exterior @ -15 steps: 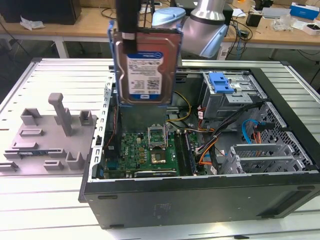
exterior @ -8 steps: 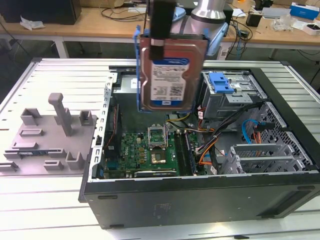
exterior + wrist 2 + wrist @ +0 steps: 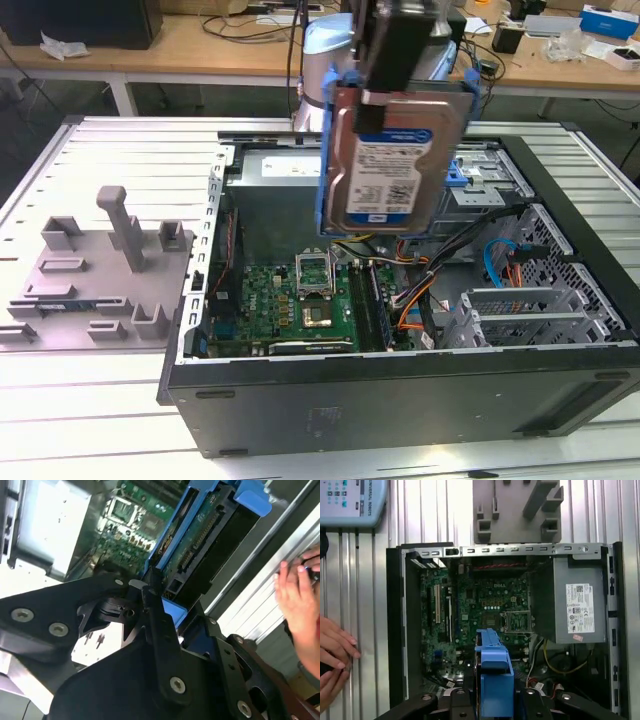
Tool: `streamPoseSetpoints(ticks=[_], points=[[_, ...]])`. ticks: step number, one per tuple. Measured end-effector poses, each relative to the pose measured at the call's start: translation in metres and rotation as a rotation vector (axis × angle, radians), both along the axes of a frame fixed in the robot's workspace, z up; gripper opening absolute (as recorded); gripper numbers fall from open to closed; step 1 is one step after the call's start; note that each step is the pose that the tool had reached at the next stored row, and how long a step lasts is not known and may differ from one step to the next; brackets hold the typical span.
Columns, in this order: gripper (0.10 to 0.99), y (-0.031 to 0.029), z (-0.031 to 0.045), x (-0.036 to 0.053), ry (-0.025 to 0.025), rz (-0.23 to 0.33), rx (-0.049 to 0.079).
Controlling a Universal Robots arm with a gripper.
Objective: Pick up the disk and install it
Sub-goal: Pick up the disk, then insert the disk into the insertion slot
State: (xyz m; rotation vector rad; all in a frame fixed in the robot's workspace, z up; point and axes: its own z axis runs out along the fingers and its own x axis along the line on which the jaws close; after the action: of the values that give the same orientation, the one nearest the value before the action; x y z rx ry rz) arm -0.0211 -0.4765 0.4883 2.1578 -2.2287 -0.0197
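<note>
Jaws grip the disk (image 3: 395, 160) by its top edge, holding it upright and clear above the open case (image 3: 400, 400), toward the worktop's (image 3: 100, 420) far edge, likely for edge-first entry.

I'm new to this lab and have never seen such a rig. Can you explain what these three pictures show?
It is one robot arm working over an open computer case on a metal table. The exterior view comes from a camera off the arm; both wrist views come from cameras riding on it. The gripper is shut on the disk, a hard drive in a blue frame, held above the motherboard. A grey fixture plate lies beside the case. A person's hand is beside the case.
</note>
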Motion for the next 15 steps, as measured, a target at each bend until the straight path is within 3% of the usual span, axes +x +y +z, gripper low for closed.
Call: streamPoseSetpoints(ticks=[3, 15], points=[[0.365, -0.0047, -0.0001, 0.0099, 0.0006, 0.0, 0.0], [0.365, -0.0048, 0.0, 0.01, 0.0007, 0.0, 0.0]])
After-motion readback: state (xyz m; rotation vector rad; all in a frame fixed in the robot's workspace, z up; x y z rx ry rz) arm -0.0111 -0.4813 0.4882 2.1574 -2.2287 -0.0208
